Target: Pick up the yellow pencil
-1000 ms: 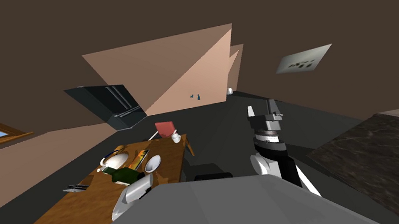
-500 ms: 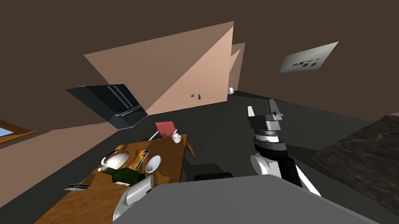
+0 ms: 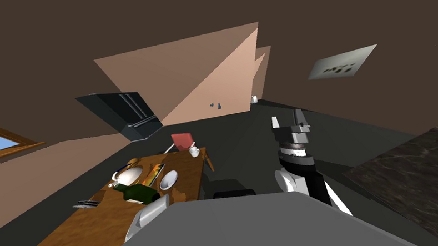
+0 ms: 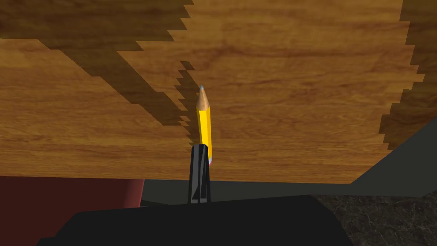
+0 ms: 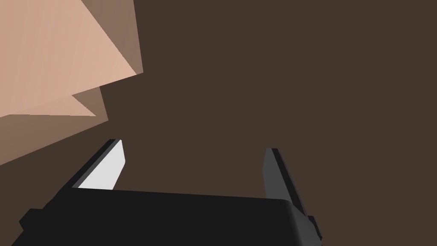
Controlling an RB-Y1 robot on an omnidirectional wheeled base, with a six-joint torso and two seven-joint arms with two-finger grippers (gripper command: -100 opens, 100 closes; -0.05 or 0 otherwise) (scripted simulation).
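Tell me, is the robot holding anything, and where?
Yes: the fingers of the left gripper are shut on the yellow pencil near its blunt end, tip pointing away. The right gripper is open and empty.

Head camera overlooks the table [image 3: 75, 239]; left wrist camera faces it closely.

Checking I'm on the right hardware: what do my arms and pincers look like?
The right pincer has two thin blade fingers, one light grey, one darker, on a dark box. The left pincer shows dark blades on a similar box. The right arm has grey and black rings; the left arm is pale grey.
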